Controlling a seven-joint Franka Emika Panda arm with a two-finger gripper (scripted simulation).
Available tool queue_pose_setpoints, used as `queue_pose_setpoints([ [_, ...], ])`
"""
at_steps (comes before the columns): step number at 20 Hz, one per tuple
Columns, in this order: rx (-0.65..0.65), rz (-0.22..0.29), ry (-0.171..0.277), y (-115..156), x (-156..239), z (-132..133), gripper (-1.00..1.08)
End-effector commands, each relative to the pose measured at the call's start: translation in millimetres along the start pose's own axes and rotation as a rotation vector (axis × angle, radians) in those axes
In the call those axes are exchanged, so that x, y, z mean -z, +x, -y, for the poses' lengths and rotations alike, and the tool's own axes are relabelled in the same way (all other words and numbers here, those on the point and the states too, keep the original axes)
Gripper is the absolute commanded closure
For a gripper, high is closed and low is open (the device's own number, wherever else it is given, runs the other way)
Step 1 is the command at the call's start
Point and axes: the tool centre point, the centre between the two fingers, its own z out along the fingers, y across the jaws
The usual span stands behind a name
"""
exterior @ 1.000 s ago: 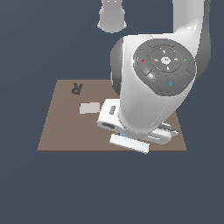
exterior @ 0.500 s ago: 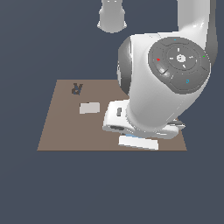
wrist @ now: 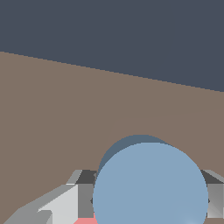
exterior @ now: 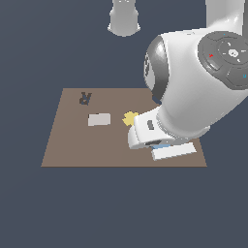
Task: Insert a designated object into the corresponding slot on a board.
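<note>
Gripper (wrist: pixel 146 205) is seen in the wrist view clamped on the disc (wrist: pixel 150 186), one grey finger (wrist: pixel 85 199) showing on each side of it and the blue face filling the gap between them; in the exterior view the fingertips are hidden under the arm's white housing, so the grasp is read from the wrist camera only. Over the last second the arm has been swung toward the exterior view's right: more of the board (exterior: pixel 72 140) is now uncovered, and the yellow piece (exterior: pixel 129 118), masked before, is exposed just beside the hand. A small pale block (exterior: pixel 99 119) and the R mark (exterior: pixel 85 98) lie well away from the gripper and have not shifted. Disc is held low over the board, near its edge on the exterior view's right. A darker round shape (wrist: pixel 127 146) is seen just behind the disc's rim; whether that is shadow or the slot cannot be told, and no clear slot is visible in either view. A sliver of red (wrist: pixel 85 221) is caught beneath the fingers, possibly the triangle. Judged state: transport under way, insertion not yet done. Slot position is best confirmed before lowering; release with the disc off-centre would likely leave it resting on the rim.
</note>
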Motion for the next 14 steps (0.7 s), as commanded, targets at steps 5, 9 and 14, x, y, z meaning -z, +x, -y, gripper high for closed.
queue_pose_setpoints([
  [5,0.299,-0.001,0.000,-18.1,1.9,32.4,1.08],
  [9,0.500,-0.001,0.000,-35.9,2.9,50.4,1.08],
  [14,0.748,-0.001,0.000,-62.3,4.1,67.1,1.08],
])
